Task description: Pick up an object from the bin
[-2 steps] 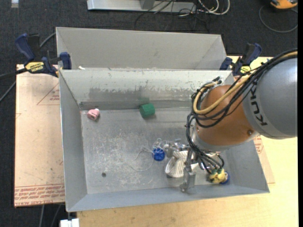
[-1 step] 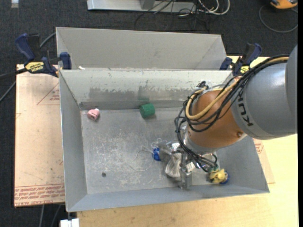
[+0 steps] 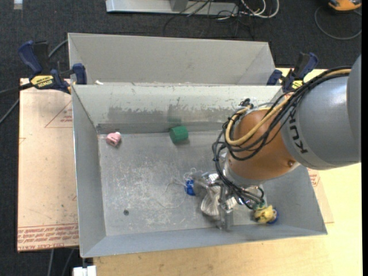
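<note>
Reaching in from the view's right, the arm (image 3: 325,125) is positioned low inside the grey metal bin (image 3: 144,171). Its wrist is enclosed by an orange cover (image 3: 259,148), over which looped cables (image 3: 244,125) are routed. The gripper (image 3: 219,210) is located below this cover, with its metal end at the bin floor. The bin's front wall (image 3: 172,237) lies just beside the gripper, on the side nearest the camera.

Whether the gripper is released or clenched cannot be told, as its end is seen only as an unresolved mass of grey metal. Whether anything is grasped cannot be told either.

Two things are found next to the gripper. A small blue thing (image 3: 190,187) lies just beside it, toward the view's left and slightly farther from the camera. A yellow-and-blue thing (image 3: 264,214) lies near it on the opposite side, toward the view's right, partly under the wrist's cables. Neither thing is seen inside the gripper.

Two further things are located well apart from the gripper. A green block (image 3: 179,134) rests up-view of it, against the foot of the back wall. A pink thing (image 3: 114,138) rests farther to the view's left of the gripper than the green block does, also at the back wall.
</note>
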You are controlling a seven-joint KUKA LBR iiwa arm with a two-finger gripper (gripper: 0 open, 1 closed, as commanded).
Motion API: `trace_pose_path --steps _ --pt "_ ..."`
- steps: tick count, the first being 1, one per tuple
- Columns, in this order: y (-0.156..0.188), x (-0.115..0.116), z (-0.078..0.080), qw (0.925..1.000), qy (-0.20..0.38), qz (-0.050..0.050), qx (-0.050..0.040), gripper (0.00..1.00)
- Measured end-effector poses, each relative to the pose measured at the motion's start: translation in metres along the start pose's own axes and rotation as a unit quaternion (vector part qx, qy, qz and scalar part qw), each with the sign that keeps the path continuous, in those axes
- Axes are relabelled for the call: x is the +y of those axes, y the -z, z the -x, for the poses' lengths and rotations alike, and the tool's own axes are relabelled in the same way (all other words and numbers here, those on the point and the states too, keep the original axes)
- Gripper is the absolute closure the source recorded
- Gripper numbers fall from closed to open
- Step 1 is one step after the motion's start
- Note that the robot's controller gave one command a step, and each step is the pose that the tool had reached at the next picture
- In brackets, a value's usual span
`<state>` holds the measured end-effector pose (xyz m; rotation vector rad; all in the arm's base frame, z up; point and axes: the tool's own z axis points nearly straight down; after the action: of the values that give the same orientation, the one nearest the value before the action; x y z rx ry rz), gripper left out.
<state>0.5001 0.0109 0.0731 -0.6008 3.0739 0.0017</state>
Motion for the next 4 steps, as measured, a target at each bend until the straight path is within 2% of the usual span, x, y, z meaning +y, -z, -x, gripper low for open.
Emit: trace_pose_path --steps 1,2,3,4 --pt "0.044 -0.014 0.008 0.9849 0.173 0.001 -0.0006 0.00" --pt "0.007 -0.039 -0.002 0.9953 0.097 0.001 -0.0008 1.00" --pt "0.007 -0.039 -0.002 0.9953 0.096 0.001 -0.0008 1.00" --pt "0.101 -0.017 0.015 0.9968 0.080 0.001 -0.0022 1.00"
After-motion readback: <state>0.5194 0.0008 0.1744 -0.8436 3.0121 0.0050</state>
